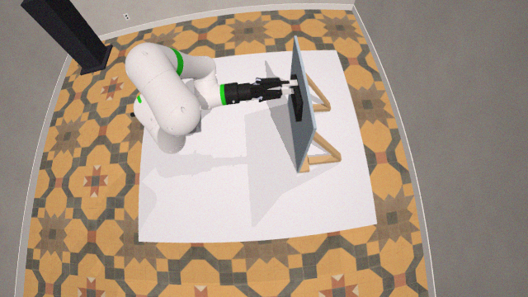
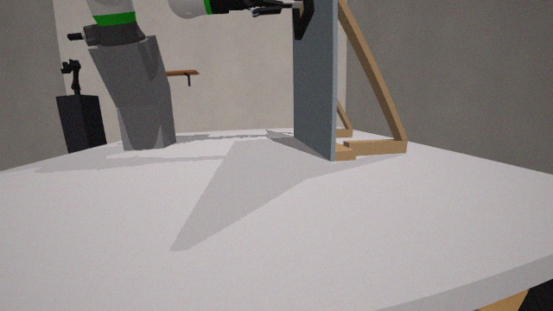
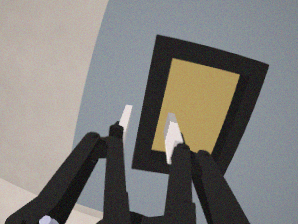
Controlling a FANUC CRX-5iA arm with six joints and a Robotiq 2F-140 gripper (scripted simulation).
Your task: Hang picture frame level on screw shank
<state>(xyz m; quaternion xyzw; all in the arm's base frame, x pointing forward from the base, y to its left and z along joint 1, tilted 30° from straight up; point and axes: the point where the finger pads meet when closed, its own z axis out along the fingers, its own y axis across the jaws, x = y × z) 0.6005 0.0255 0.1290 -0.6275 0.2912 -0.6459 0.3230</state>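
— Black two-finger end effector (image 3: 148, 131): partly closed on nothing, fingertips straddling the lower-left edge of the black-bordered, tan-centred rectangular picture frame (image 3: 200, 112), hanging tilted on the grey-blue upright board (image 1: 301, 124).
— Handling?
— Probably light, rigid, free to swing; nudge a border. White arm (image 1: 165, 95) reaches horizontally toward three o'clock over the table (image 1: 206, 198).

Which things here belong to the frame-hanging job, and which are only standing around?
Job:
- black picture frame with tan centre
- grey-blue upright wall panel
- black two-finger gripper, partly closed, gripping nothing

The screw is not visible.

Standing around:
- wooden braces
- black pedestal
- small wooden wall shelf
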